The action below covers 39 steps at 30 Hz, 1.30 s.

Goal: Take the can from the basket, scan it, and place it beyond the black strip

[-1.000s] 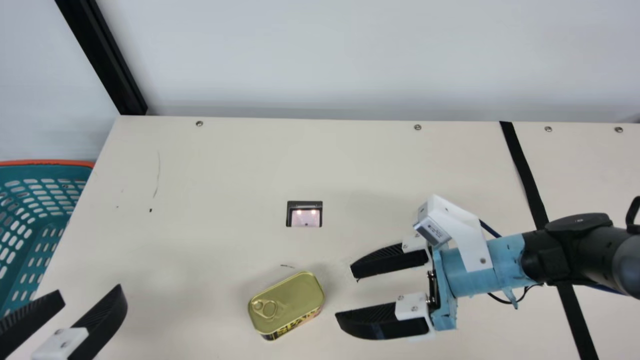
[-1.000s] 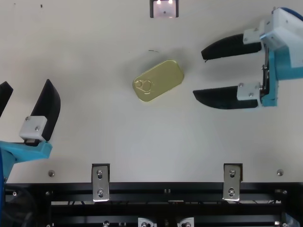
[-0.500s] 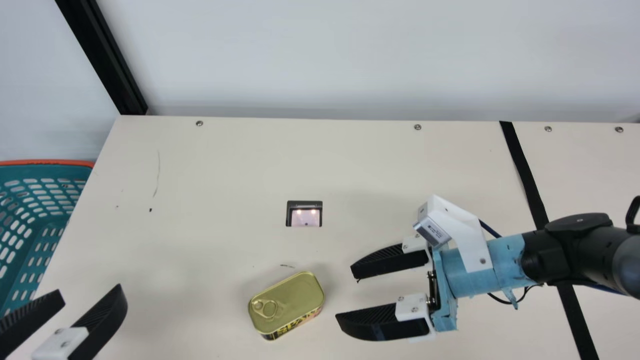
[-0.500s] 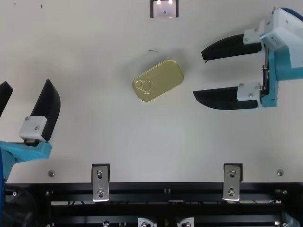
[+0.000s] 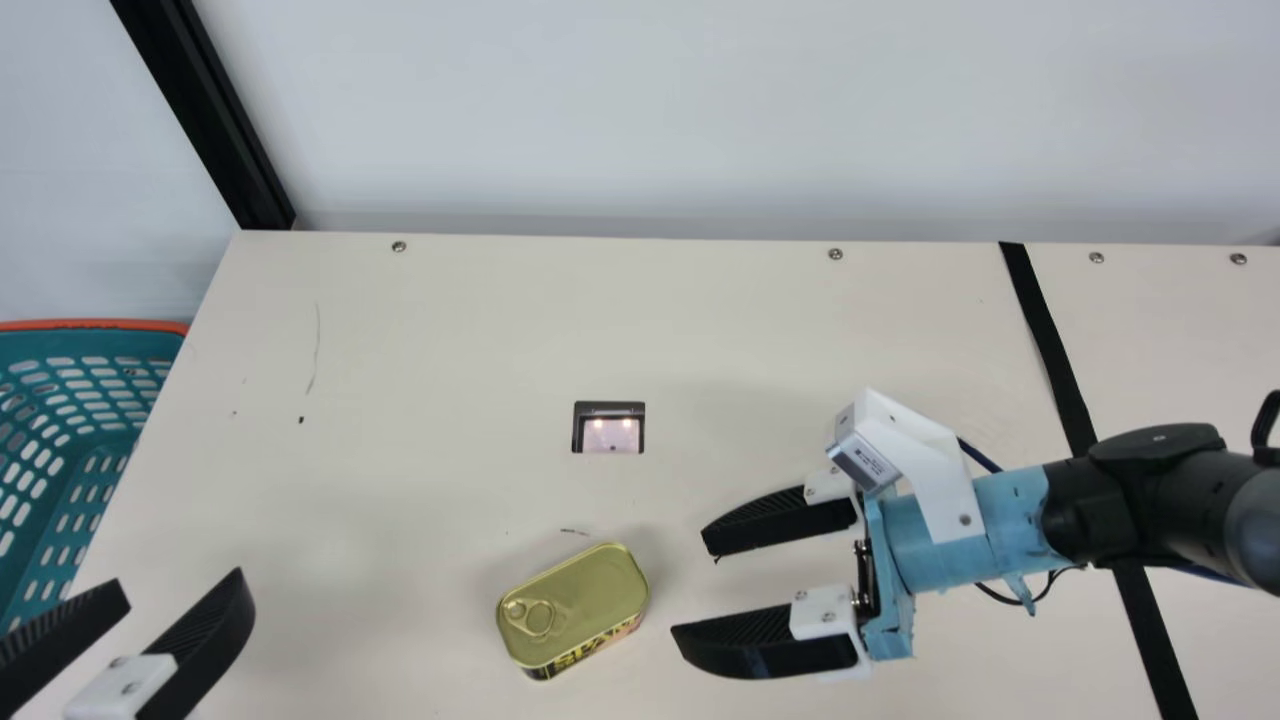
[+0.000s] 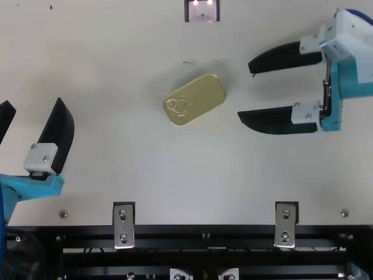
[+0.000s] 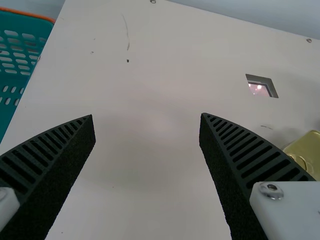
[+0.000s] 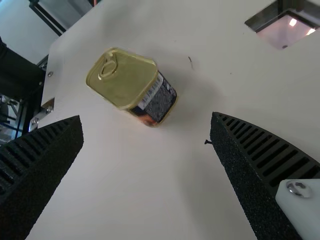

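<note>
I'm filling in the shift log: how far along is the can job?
Done: the can sits on the table, outside the basket. In hand: nothing; the right claw is open near it. Scanning can't be confirmed. Left: placing it beyond the black strip.

Smooth golden metal on the can (image 5: 573,612); matt cream table (image 5: 450,380); basket (image 5: 90,400) of perforated, seemingly plastic material.

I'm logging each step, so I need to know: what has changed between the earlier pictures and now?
Nothing has visibly moved, and nothing was taken hold of or let go. The can is still on the table, and the left pincer and right pincer remain open and empty where they were.
</note>
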Available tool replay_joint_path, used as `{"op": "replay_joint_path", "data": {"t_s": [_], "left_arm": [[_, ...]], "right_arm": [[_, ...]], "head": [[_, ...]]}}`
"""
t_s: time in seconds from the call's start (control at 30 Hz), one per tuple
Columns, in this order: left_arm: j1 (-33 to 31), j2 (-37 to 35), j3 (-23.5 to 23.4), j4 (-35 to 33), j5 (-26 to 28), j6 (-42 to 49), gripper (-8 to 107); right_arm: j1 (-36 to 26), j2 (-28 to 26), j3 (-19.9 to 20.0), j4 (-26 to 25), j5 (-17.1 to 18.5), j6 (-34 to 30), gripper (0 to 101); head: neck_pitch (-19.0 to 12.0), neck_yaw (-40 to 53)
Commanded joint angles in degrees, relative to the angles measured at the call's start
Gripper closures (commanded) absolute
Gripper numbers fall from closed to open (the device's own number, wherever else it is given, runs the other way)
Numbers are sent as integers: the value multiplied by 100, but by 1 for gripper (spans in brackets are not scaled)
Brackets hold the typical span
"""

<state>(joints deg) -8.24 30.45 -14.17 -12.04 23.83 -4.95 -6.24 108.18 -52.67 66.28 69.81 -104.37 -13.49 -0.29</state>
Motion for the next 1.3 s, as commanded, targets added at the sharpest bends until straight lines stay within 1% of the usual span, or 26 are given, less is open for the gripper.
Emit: {"op": "replay_joint_path", "data": {"t_s": [0.0, 0.2, 0.37, 0.57, 0.7, 0.77, 0.87, 1.0, 1.17, 1.2, 1.27], "left_arm": [[0, 0, 0, 0, 0, 0, 9], [0, 0, 0, 0, 0, 0, 9], [0, 0, 0, 0, 0, 0, 9], [0, 0, 0, 0, 0, 0, 9], [0, 0, 0, 0, 0, 0, 9], [0, 0, 0, 0, 0, 0, 9], [0, 0, 0, 0, 0, 0, 9], [0, 0, 0, 0, 0, 0, 9], [0, 0, 0, 0, 0, 0, 9], [0, 0, 0, 0, 0, 0, 9], [0, 0, 0, 0, 0, 0, 9]], "right_arm": [[-36, -60, -20, -23, -40, 28, 0], [-33, -401, -114, 7, -333, 74, 0], [93, -816, -267, -198, -666, 229, 0], [447, -1299, -566, -806, -1067, 578, 0], [806, -1550, -857, -1339, -1156, 906, 0], [1020, -1647, -1034, -1646, -1131, 1105, 0], [1369, -1735, -1335, -2131, -988, 1434, 0], [1869, -1743, -1798, -2750, -614, 1851, 0], [2493, -1601, -2432, -3391, -108, 2289, 0], [2603, -1553, -2559, -3493, -26, 2353, 0], [2883, -1433, -2705, -3650, 9, 2462, 0]], "head": [[-27, -2], [-27, -2], [-27, -2], [-27, -2], [-27, -2], [-27, -2], [-27, -2], [-27, -2], [-27, -2], [-27, -2], [-27, -2]]}}
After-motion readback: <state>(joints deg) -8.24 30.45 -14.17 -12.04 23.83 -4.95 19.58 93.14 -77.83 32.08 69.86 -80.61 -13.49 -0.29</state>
